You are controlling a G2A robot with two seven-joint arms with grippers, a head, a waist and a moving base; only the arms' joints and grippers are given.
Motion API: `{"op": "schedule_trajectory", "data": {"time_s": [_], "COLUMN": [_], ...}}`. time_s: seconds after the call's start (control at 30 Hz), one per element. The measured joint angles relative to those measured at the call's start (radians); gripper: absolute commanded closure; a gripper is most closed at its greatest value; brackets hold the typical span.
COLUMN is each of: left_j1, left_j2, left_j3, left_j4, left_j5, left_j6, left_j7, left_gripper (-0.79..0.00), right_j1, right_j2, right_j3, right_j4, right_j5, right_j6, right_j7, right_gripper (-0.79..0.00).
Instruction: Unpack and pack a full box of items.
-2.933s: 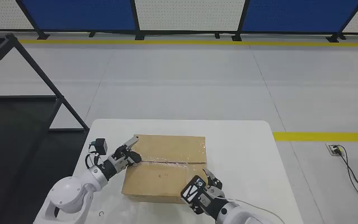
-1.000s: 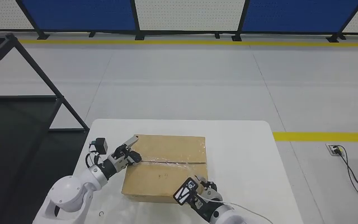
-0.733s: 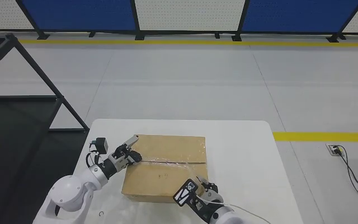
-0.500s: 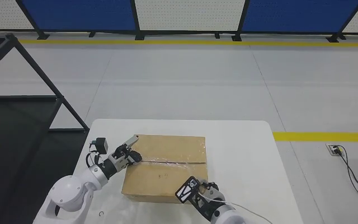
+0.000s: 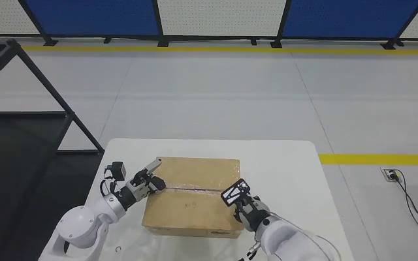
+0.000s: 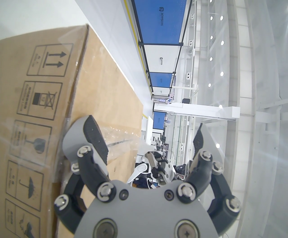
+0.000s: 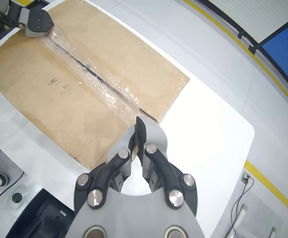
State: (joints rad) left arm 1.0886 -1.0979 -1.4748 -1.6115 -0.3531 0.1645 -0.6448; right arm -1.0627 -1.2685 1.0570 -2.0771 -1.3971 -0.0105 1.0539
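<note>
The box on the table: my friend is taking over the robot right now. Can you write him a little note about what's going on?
Left gripper: open, at the box's left end, one of its fingers at the end of the tape seam.
Right gripper: shut, fingers together at the seam's other end; cannot tell if it pinches tape.
Box: on the white table, flaps closed and taped.
Done: nothing unpacked.
Left: open the tape, unpack the items, pack them again.
</note>
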Motion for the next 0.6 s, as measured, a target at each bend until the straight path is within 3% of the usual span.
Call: {"op": "schedule_trajectory", "data": {"time_s": [0.2,0.33,0.43,0.5,0.53,0.57,0.6], "left_j1": [0.006,0.007,0.005,0.004,0.003,0.002,0.002], "left_j2": [0.001,0.002,0.002,0.003,0.003,0.003,0.003], "left_j3": [-0.002,-0.001,0.002,0.003,0.004,0.005,0.005], "left_j4": [-0.003,-0.004,-0.004,-0.004,-0.004,-0.004,-0.004], "left_j5": [-0.005,-0.008,-0.008,-0.007,-0.006,-0.006,-0.006], "left_j6": [0.0,-0.002,-0.002,-0.001,-0.001,-0.001,-0.001], "left_j7": [0.001,0.001,0.002,0.001,0.0,0.0,0.0], "left_gripper": [-0.785,-0.785,-0.785,-0.785,-0.785,-0.785,-0.785], "right_j1": [0.076,0.1,0.106,0.109,0.11,0.11,0.11], "right_j2": [-0.012,-0.017,-0.019,-0.019,-0.02,-0.02,-0.021], "right_j3": [0.022,0.03,0.036,0.038,0.038,0.039,0.041], "right_j4": [0.069,0.089,0.099,0.104,0.106,0.107,0.108], "right_j5": [0.108,0.12,0.119,0.115,0.113,0.112,0.112], "right_j6": [0.022,0.042,0.052,0.056,0.059,0.061,0.062], "right_j7": [0.088,0.108,0.116,0.123,0.127,0.129,0.132], "right_gripper": [-0.006,-0.055,-0.332,-0.391,-0.594,-0.708,-0.748]}}
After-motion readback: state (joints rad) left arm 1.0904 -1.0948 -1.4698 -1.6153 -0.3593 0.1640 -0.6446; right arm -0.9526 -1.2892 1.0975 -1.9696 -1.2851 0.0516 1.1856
